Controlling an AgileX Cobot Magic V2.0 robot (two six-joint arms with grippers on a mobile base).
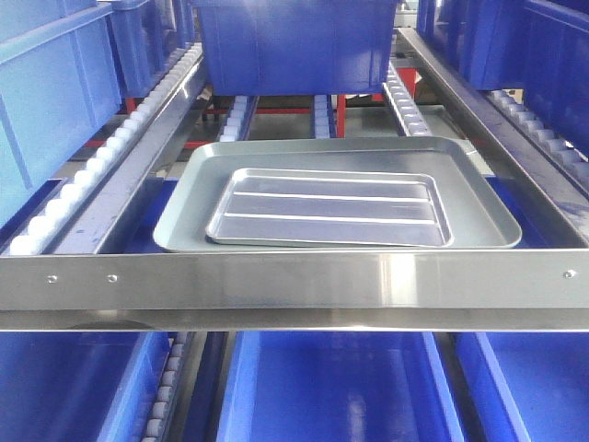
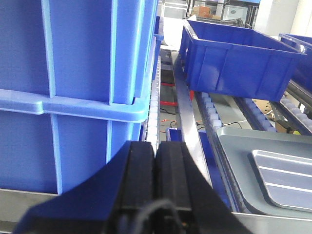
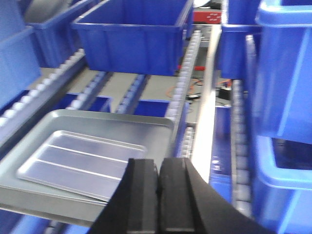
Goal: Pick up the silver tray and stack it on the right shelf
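The silver tray (image 1: 327, 210), shiny with two long ridges, lies flat inside a larger dull grey tray (image 1: 479, 207) on the right shelf, whose broad steel front rail (image 1: 294, 281) runs across the front view. Neither gripper shows in that view. My left gripper (image 2: 156, 146) is shut on nothing, low in front of stacked blue bins (image 2: 73, 73), with the silver tray (image 2: 287, 178) off to its right. My right gripper (image 3: 159, 163) is also shut and empty, just right of the silver tray (image 3: 83, 158) and above the grey tray's near corner.
A blue bin (image 1: 294, 46) stands on the rollers behind the trays. More blue bins (image 3: 287, 97) crowd the right side, and others sit on the level below (image 1: 331, 387). White roller tracks (image 1: 101, 166) and steel side rails (image 3: 207, 112) flank the trays.
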